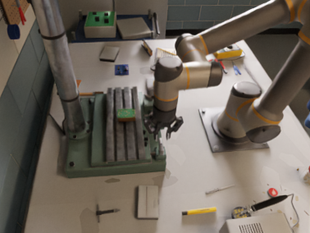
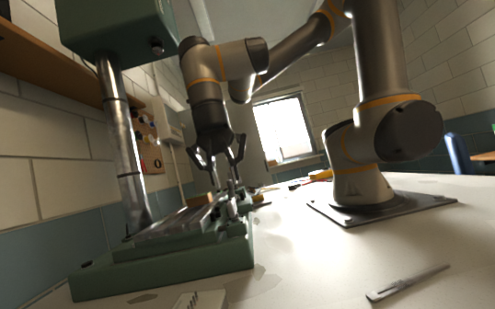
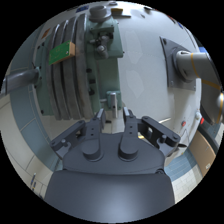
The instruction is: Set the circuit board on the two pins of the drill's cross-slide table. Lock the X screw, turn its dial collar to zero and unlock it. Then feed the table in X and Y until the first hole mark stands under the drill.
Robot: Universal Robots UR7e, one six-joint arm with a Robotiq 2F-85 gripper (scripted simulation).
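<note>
The green circuit board [image 1: 126, 114] lies on the grey slotted cross-slide table [image 1: 121, 124] of the drill, toward the table's far end. My gripper [image 1: 164, 130] hangs over the table's right edge, above the green saddle with its screws and handles [image 3: 113, 101]. It is partly open and holds nothing [image 2: 224, 177]. In the wrist camera the board [image 3: 61, 51] lies well ahead of the fingers [image 3: 114, 117]. A small upright lever [image 2: 231, 201] stands on the saddle right below the fingertips.
To the left of the table rises the drill's steel column [image 1: 61, 69] with the green head [image 2: 115, 27] overhead. My arm's base plate [image 1: 229, 131] sits to the right. A grey block [image 1: 147, 201], a yellow marker [image 1: 199, 211] and a small tool [image 1: 107, 211] lie in front on the bench.
</note>
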